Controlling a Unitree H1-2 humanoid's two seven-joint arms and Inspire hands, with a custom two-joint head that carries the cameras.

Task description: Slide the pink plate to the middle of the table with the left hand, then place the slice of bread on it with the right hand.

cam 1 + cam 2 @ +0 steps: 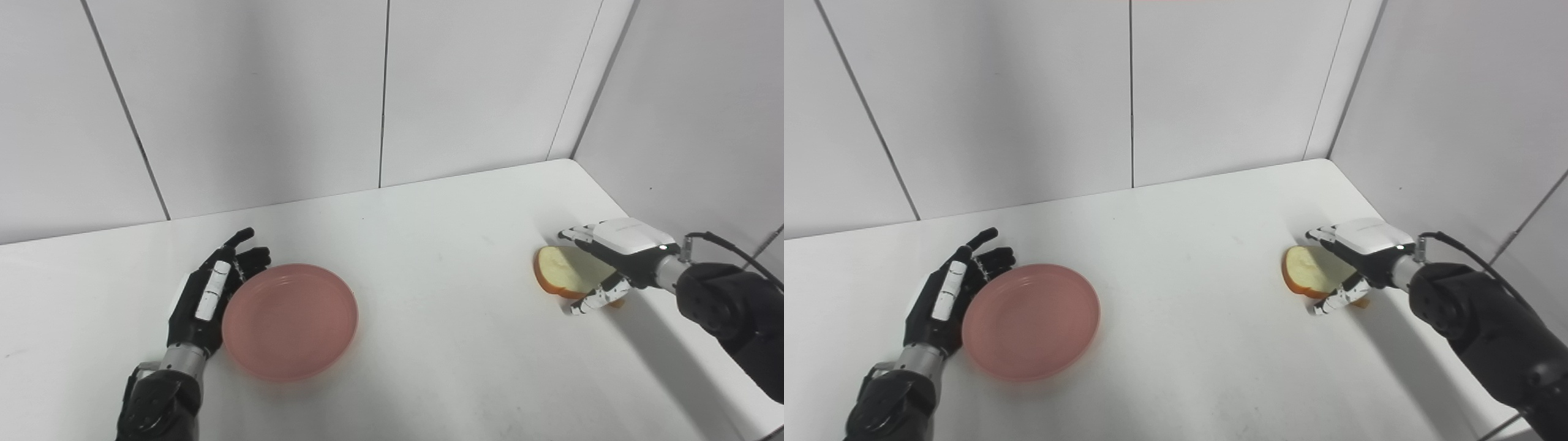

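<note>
Hidden or cut off: the right hand [618,257] covers the right part of the slice of bread [560,269]; the bread's right edge cannot be seen. The left forearm runs out of the bottom edge, the right one out of the right edge. The pink plate's left rim hides a small part of the left hand.
Hard to make out: whether the bread is lifted or lies on the table [441,318] cannot be told; it appears tilted, crust edge down at the left.
Count, plates: one, pink, round, shallow, nothing in it.
Count, bread: one slice, pale crumb, brown crust.
Count, hands: two.
Left hand [205,294]: fingers extended and spread, holding nothing; palm edge set against the plate's left rim, fingertips pointing toward the back wall [245,104].
Right hand: fingers above the slice, thumb [591,300] below it at the near side, open around the bread.
Plate position: left of table centre, flat on the surface, well apart from the bread.
Bread position: far right of the table, near the right-hand wall [692,122].
Surface: white, matt table top, with faint soft shadows under the plate and under the right arm.
Room: pale grey wall panels with dark vertical seams at the back; a second panelled wall meets it at the right, forming a corner beyond the bread.
</note>
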